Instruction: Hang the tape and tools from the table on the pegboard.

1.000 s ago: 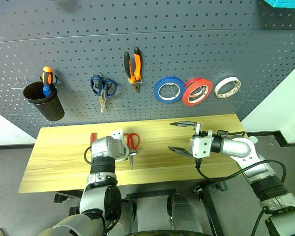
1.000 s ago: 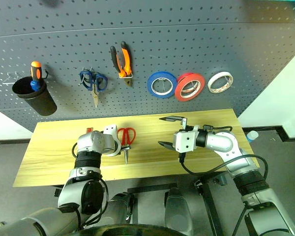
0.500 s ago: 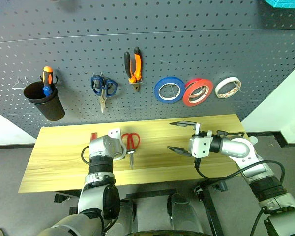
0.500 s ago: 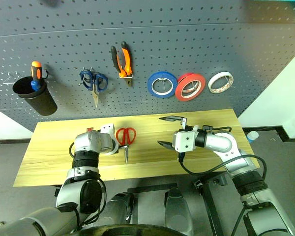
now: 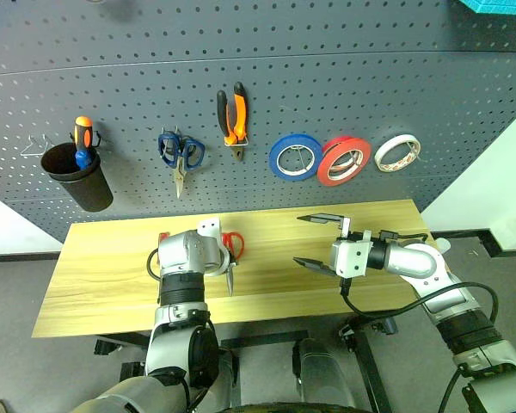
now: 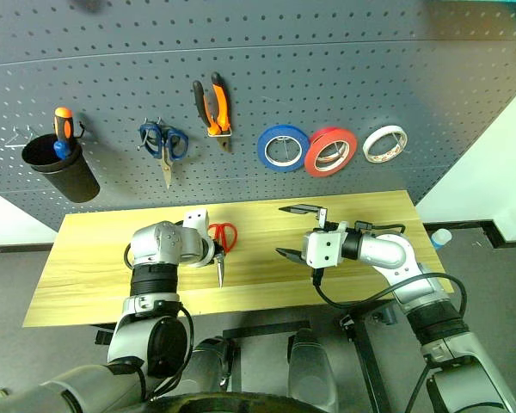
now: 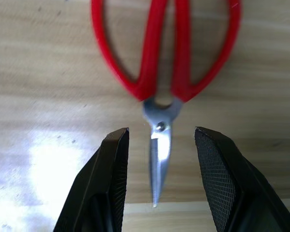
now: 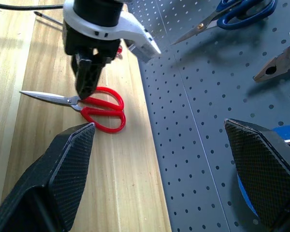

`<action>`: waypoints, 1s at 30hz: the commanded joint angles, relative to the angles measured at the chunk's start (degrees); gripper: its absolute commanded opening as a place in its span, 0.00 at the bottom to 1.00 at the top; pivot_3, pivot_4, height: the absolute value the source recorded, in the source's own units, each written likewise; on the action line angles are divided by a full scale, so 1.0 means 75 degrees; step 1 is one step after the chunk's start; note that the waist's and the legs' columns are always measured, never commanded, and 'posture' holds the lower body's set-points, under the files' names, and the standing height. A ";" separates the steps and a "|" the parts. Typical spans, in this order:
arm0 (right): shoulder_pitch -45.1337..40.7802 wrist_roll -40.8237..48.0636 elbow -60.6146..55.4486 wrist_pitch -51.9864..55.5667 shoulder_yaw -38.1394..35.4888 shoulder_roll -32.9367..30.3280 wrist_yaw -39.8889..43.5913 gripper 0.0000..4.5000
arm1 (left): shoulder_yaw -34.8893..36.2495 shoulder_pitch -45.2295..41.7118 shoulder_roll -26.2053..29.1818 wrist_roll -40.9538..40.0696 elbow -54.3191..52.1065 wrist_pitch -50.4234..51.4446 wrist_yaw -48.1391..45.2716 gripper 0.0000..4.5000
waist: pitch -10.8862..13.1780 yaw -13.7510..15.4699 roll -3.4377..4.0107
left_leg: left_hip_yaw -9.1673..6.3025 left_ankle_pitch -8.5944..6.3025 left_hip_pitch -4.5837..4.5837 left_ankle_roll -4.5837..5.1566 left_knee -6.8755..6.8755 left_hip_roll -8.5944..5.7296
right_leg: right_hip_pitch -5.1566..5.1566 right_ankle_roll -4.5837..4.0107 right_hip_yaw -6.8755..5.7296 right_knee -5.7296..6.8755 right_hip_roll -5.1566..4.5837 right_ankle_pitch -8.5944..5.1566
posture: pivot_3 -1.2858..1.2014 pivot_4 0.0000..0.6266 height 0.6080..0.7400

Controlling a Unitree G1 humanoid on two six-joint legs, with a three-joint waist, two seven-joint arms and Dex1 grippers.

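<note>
Along the pegboard [image 5: 344,77], from the left, hangs a black cup [image 5: 76,176] with an orange-and-blue screwdriver [image 5: 83,142] standing in it, then blue scissors [image 5: 180,157], the pliers [image 5: 233,118], a blue roll [image 5: 296,157], the red tape [image 5: 345,161] overlapping its edge, and a white roll [image 5: 397,153] just beside that. Bare board stretches above the whole row and off to the far left of the cup. Below, the table [image 5: 95,284] has an open stretch of wood at its left end, right out to the edge. The left gripper [image 7: 159,159] points steeply down over the red scissors [image 7: 164,63], its fingers [image 7: 113,164] part-open and standing either side of the blades near the pivot, with a clear gap on both sides and no grip on them. The scissors lie flat, handles toward the pegboard, the blade tip pointing at the near edge and stopping a little short of it. A bit of the red screwdriver [image 5: 163,240] shows just left of that arm, mostly hidden behind it. The middle of the table, between the two arms, is bare wood. The right gripper [image 5: 320,240] hovers above the right half, pointing left, its fingers spread wide and empty, well apart from the scissors. A black cable [image 5: 394,311] loops under that arm past the near edge.
</note>
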 commanded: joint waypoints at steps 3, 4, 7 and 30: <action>-0.0115 0.0048 -0.0136 -0.0100 -0.0077 -0.0038 -0.0011 1.00 | -0.0099 -0.0397 -0.0160 0.0182 0.0623 -0.0260 0.0193 0.50 | 0.0001 0.0007 -0.0001 | 0.0000 0.0000 -0.0003 0.0000 0.0004 -0.0001 | 0.0001 0.0002 0.0000 0.0000 0.0000 0.0001 | 0.50 0.20 1.00; -0.0112 0.0057 -0.0141 -0.0096 -0.0080 -0.0046 -0.0003 1.00 | -0.0101 -0.0442 -0.0134 0.0191 0.0799 -0.0353 0.0193 0.50 | 0.0001 0.0006 -0.0001 | 0.0000 0.0000 -0.0002 0.0000 0.0004 -0.0001 | 0.0001 0.0002 0.0000 0.0000 0.0000 0.0001 | 0.50 0.20 1.00; -0.0079 0.0086 -0.0144 -0.0089 -0.0088 -0.0079 0.0029 1.00 | -0.0088 -0.0555 -0.0031 0.0220 0.1380 -0.0728 0.0170 0.50 | 0.0001 0.0005 -0.0001 | 0.0000 0.0000 -0.0001 0.0000 0.0005 -0.0001 | 0.0001 0.0003 0.0000 0.0001 0.0000 0.0001 | 0.50 0.20 1.00; 0.0824 0.2117 -0.0179 0.2302 -0.0511 -0.0170 0.1881 1.00 | -0.0073 -0.0796 0.0271 0.0115 0.2852 -0.1872 0.0134 0.07 | 0.0000 -0.0009 0.0000 | 0.0001 -0.0004 0.0002 0.0005 0.0054 -0.0004 | 0.0027 0.0021 -0.0001 0.0012 0.0000 0.0012 | 0.50 0.22 1.00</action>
